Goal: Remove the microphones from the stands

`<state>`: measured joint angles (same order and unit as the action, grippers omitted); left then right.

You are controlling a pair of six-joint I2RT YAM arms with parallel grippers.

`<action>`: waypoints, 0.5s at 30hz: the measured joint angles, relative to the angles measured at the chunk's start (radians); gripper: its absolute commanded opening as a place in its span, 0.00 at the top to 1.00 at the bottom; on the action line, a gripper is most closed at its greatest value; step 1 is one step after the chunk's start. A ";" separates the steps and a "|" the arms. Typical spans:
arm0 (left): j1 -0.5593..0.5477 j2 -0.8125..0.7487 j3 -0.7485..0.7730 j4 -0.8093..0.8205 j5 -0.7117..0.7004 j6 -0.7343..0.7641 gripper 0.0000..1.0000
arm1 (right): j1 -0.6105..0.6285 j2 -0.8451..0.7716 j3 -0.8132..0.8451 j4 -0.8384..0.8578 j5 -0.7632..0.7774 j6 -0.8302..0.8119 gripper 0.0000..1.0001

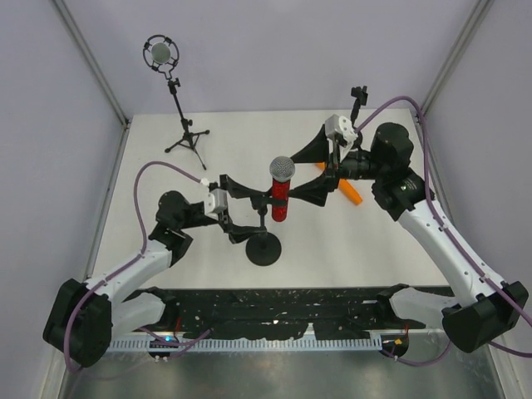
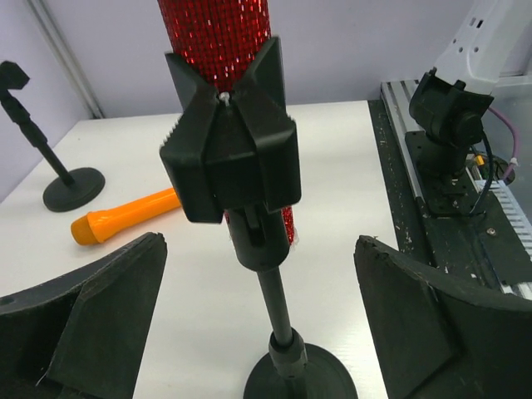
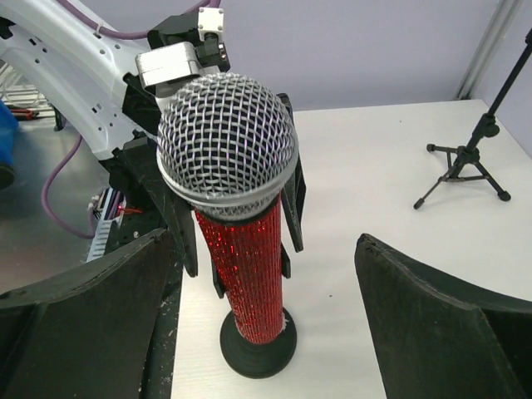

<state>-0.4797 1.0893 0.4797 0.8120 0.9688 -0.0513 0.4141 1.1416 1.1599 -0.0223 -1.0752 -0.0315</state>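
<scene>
Two grippers flank one mic (image 1: pixel 281 189), neither touching it. The mic sits upright in the clip of its stand (image 1: pixel 264 248), mid-table (image 1: pixel 349 249). Long axis vertical: silver mesh head up, red glitter body down into clip. Stand's round base is flat on table.

Fingers of left gripper (image 2: pixel 258 245) spread wide, either side of clip and pole, no contact.

Fingers of right gripper (image 3: pixel 264 239) spread wide too, either side of red body below the head, clear gaps both sides.

Orange stick (image 2: pixel 125 218) lies flat, apart from stand. Tripod (image 1: pixel 184 137) at back-left w/ own round head.
</scene>
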 measured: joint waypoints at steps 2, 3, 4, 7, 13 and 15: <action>0.016 -0.027 0.025 -0.050 0.023 0.001 0.00 | 0.014 0.020 0.033 -0.027 0.000 -0.014 0.05; 0.026 -0.042 0.037 -0.073 0.033 0.000 0.01 | 0.021 0.031 0.051 -0.043 0.000 -0.023 0.05; 0.035 -0.057 0.049 -0.092 0.047 -0.002 0.00 | 0.028 0.039 0.066 -0.058 0.000 -0.032 0.05; 0.058 -0.089 0.082 -0.141 0.077 -0.020 0.01 | 0.047 0.060 0.099 -0.100 0.006 -0.069 0.05; 0.071 -0.108 0.172 -0.298 0.107 -0.026 0.03 | 0.083 0.078 0.118 -0.183 0.024 -0.138 0.04; 0.071 -0.110 0.208 -0.351 0.114 -0.026 0.04 | 0.091 0.083 0.121 -0.197 0.027 -0.151 0.03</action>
<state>-0.4091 0.9791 0.6876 0.4610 1.0824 -0.0772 0.5053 1.2243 1.2812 -0.2195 -1.0481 -0.1825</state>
